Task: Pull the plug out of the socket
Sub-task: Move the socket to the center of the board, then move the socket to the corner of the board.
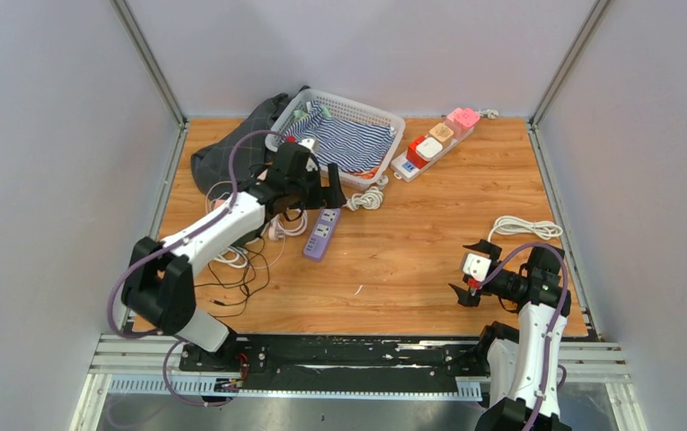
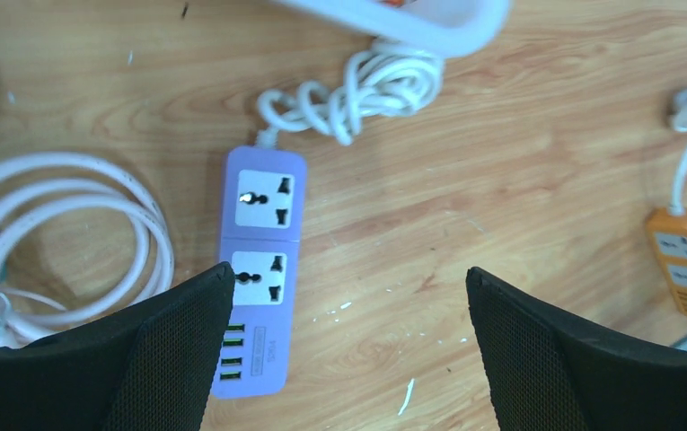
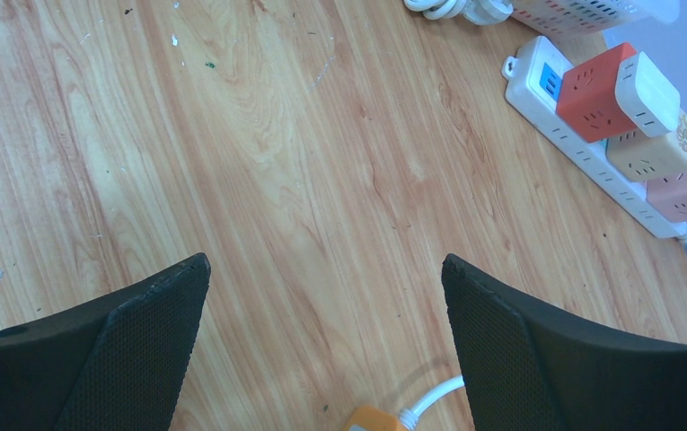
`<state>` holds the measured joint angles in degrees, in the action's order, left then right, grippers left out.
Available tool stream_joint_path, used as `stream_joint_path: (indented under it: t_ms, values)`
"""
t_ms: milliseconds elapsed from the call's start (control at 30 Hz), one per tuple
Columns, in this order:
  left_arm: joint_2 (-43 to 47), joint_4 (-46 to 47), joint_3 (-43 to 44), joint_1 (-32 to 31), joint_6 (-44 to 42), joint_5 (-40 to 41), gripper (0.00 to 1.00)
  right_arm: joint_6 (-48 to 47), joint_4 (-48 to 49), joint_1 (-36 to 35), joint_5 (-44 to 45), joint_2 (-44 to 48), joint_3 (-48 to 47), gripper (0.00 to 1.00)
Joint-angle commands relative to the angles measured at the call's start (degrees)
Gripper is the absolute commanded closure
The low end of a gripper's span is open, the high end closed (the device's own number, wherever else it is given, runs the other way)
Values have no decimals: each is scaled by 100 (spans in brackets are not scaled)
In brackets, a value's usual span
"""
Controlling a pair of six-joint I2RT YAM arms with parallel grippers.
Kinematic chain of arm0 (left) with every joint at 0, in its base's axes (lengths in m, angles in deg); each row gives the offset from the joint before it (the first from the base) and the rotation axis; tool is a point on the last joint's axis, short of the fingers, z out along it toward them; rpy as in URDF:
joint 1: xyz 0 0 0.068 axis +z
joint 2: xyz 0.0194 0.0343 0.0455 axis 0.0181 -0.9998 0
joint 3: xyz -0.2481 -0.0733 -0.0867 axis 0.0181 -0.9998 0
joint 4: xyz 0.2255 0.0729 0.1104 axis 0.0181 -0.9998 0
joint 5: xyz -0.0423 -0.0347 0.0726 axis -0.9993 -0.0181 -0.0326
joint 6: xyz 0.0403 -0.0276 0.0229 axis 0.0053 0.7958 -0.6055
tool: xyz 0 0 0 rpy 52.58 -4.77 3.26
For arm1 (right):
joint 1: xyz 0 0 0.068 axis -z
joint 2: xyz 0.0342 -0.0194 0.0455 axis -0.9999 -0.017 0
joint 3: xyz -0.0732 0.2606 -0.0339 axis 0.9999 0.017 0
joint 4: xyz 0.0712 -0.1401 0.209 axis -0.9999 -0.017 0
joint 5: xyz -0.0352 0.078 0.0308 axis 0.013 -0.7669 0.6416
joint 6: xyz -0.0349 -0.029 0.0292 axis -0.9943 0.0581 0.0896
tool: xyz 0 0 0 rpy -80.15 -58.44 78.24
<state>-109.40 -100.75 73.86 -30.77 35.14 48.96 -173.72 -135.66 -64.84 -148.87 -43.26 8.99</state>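
Left wrist view showed the left gripper (image 2: 348, 278), jaws wide apart and holding nothing, over a purple plastic power strip (image 2: 259, 269). Both its sockets were empty and its small print was unreadable. It lay on the wood-grain table (image 2: 501, 180). The right gripper (image 3: 326, 265) had its jaws equally wide, holding nothing. Grey walls (image 1: 52, 135) enclosed the table.

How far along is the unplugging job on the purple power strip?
Done: both sockets on the purple power strip look empty. In hand: nothing; the left gripper hangs open over it, the right gripper open too. Left: possibly the cube adapters sitting on the white strip.
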Motion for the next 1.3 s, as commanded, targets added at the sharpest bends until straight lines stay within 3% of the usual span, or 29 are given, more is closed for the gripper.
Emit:
stream_joint_path:
  t_ms: [0,233,500,700,767,933,1167,1267]
  values:
    - [880,742,-435,29,-800,-359,0,-96,-174,95,-186,-15,26,0]
    - [2433,1239,-992,29,-1291,-155,0,-88,-174,117,-182,-25,22,0]
    - [4079,1162,-1195,35,-1459,499,0,-53,-174,172,-226,-26,13,0]
    - [4979,2056,-2139,31,-1625,416,0,-23,-174,200,-242,-42,-2,0]
    - [5021,2086,-2213,31,-1550,353,0,18,-174,220,-272,-42,-26,0]
    - [4640,2082,-2116,33,-1305,-681,0,321,-178,236,-375,-18,-216,0]
    - [3481,2082,-1788,10,-827,-1727,0,855,-83,241,-408,-113,-942,0]
    - [2772,2082,-1511,-160,-778,-1756,2,1831,456,237,-784,-395,-1218,0]
